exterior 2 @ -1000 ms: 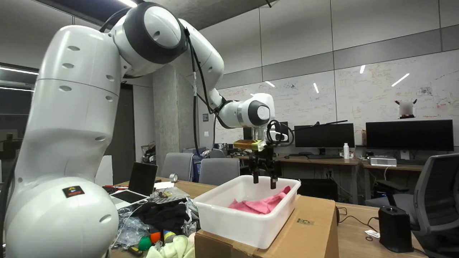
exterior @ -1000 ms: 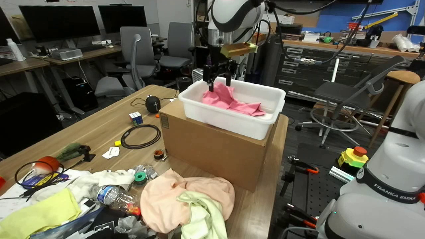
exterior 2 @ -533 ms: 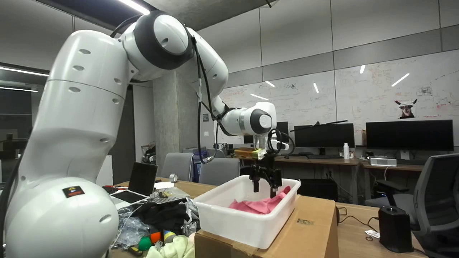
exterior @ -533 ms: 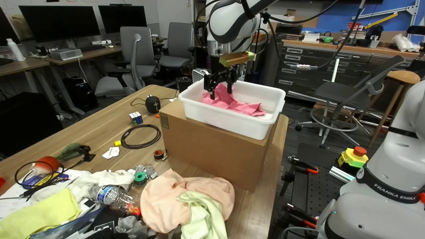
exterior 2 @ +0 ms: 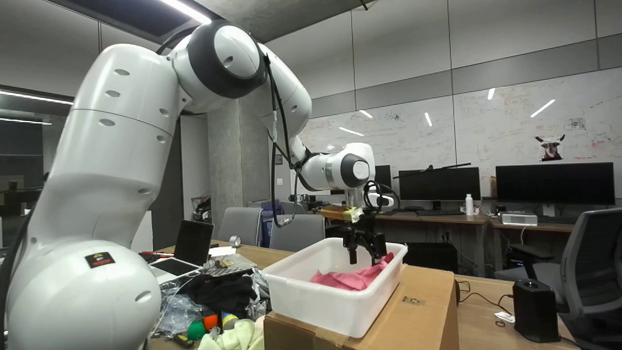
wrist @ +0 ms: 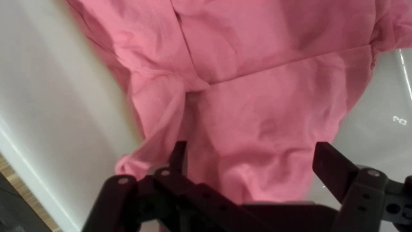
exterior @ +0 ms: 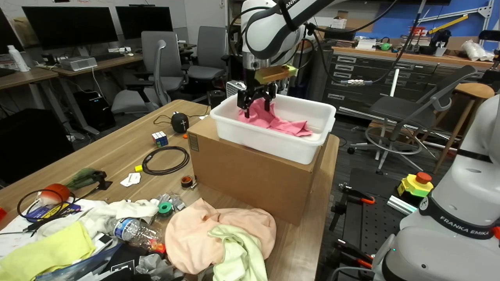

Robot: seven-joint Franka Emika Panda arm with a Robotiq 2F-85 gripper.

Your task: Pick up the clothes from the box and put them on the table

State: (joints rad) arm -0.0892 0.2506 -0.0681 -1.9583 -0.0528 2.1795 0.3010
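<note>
A crumpled pink cloth lies in the white plastic box; in an exterior view the cloth and the box show too. In the wrist view the pink cloth fills most of the picture, next to the box wall. My gripper points down inside the box, over the raised end of the cloth; it also shows in an exterior view. In the wrist view the gripper is open, with cloth below and between its fingers. Whether the fingertips touch the cloth cannot be told.
The box stands on a cardboard carton on the wooden table. Peach cloth and pale green cloth lie before the carton. A bottle, yellow cloth, cable coil and black speaker are on the table.
My gripper has come down into the box, closer to the pink cloth, and stays open. The cloth and the box have not visibly moved.
</note>
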